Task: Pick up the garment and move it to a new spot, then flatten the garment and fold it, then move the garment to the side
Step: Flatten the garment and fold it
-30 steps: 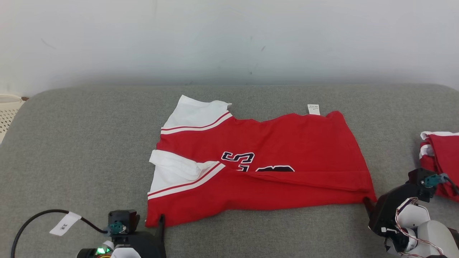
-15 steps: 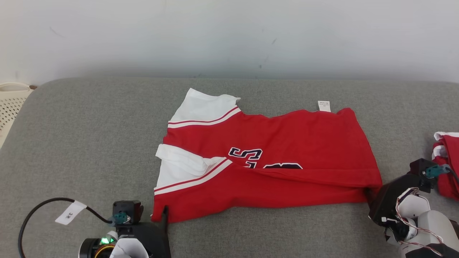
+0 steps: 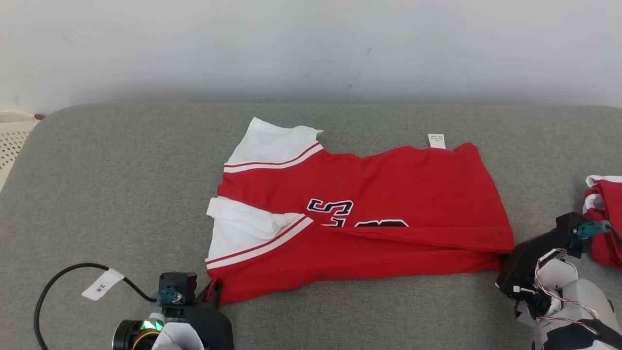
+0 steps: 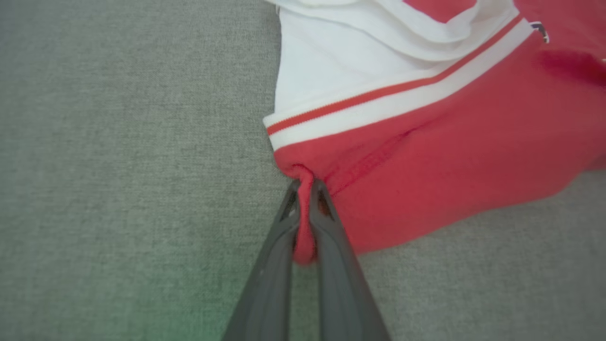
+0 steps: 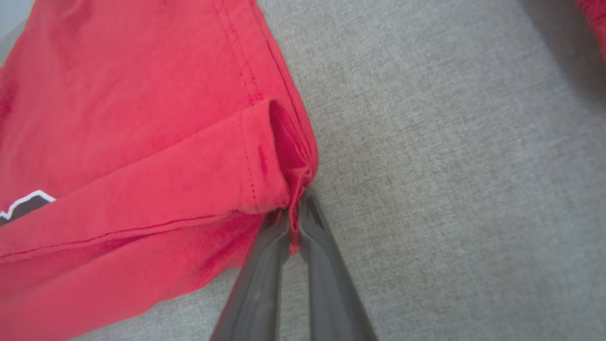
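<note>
A red garment (image 3: 388, 194) with white sleeves and dark lettering lies spread on the grey cushion (image 3: 121, 194), its near edge folded over along the length. My left gripper (image 3: 214, 287) is shut on its near left corner; the left wrist view shows red cloth (image 4: 305, 222) pinched between the dark fingers (image 4: 270, 265). At the near right corner my right gripper (image 3: 503, 265) is shut on the hem, and the right wrist view shows the folded hem (image 5: 296, 189) caught between its fingers (image 5: 322, 265).
Another red and white garment (image 3: 605, 218) lies folded at the cushion's right edge, close behind my right wrist. A pale perforated basket (image 3: 12, 141) stands off the left end. A black cable with a white tag (image 3: 102, 284) loops by my left wrist.
Both grippers have closed in on the near corners and now pinch the cloth, which bunches at each tip. The head view shifted slightly between frames.
</note>
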Robot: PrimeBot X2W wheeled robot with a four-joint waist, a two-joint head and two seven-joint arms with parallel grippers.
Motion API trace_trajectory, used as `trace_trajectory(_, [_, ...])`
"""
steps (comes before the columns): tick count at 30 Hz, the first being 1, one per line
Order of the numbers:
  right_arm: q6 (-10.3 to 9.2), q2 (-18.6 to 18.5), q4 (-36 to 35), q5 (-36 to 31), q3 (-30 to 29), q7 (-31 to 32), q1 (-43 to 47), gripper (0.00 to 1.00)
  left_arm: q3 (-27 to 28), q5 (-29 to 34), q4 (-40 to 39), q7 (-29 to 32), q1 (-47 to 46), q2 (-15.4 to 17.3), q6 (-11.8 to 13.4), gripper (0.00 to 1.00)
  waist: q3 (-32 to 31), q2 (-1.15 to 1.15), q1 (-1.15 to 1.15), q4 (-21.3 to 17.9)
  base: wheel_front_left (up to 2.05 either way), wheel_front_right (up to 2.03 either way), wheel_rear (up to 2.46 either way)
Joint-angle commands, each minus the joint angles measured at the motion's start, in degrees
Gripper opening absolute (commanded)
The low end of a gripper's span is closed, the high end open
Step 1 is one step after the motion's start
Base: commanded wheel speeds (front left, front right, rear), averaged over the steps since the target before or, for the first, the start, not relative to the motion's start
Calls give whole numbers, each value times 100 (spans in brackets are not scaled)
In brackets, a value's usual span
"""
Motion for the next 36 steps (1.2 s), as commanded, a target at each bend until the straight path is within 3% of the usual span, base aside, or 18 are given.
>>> trace_trajectory(1, [-14, 23, 120, 144, -2, -42, 51, 0, -19, -40, 109, -5, 83, -5, -52, 0, -56, 0, 0, -22, 0, 0, 0])
trace_trajectory(6, [-14, 16, 39, 610, 84, -232, 283, 0, -6, -141, 129, -78, 252, 22, -179, 0, -327, 0, 0, -55, 0, 0, 0])
trace_trajectory(12, [-14, 8, -564, 973, 226, -156, 836, 0, -9, -242, -121, -72, 583, 208, -263, 0, -638, 0, 0, -144, 0, 0, 0])
trace_trajectory(19, [-14, -3, -1692, 1455, 176, 283, 1653, 0, 118, -432, -883, -17, 1140, 570, -104, 0, -816, 0, 0, -236, 0, 0, 0])
trace_trajectory(21, [-14, -6, -2052, 1616, 156, 443, 1938, 0, 174, -504, -1198, 35, 1366, 654, -41, 0, -853, 0, 0, -250, 0, 0, 0])
trace_trajectory(26, [-14, -6, -3040, 2008, 81, 730, 2838, 0, 157, -506, -2150, 198, 2087, 968, 427, 0, -896, 0, 0, -306, 0, 0, 0])
trace_trajectory(30, [-14, -7, -3393, 2179, 121, 839, 3330, 0, 128, -417, -2706, 282, 2474, 1159, 767, 0, -895, 0, 0, -323, 0, 0, 0])
trace_trajectory(33, [-14, -6, -3415, 2306, 141, 836, 3508, 0, 52, -349, -2897, 312, 2586, 1196, 840, 0, -893, 0, 0, -314, 0, 0, 0])
trace_trajectory(34, [-14, -6, -3375, 2348, 159, 821, 3570, 38, 26, -306, -2962, 295, 2611, 1206, 862, 49, -890, 0, 0, -319, 0, 0, 0])
trace_trajectory(35, [-14, -4, -3330, 2281, 200, 835, 3635, 100, 16, -262, -2996, 257, 2620, 1220, 895, 100, -889, 0, 0, -330, 0, 0, 0])
trace_trajectory(36, [-14, -1, -3313, 2211, 245, 829, 3660, 100, 3, -240, -3019, 245, 2635, 1224, 921, 100, -890, 0, 0, -342, 0, 0, 0])
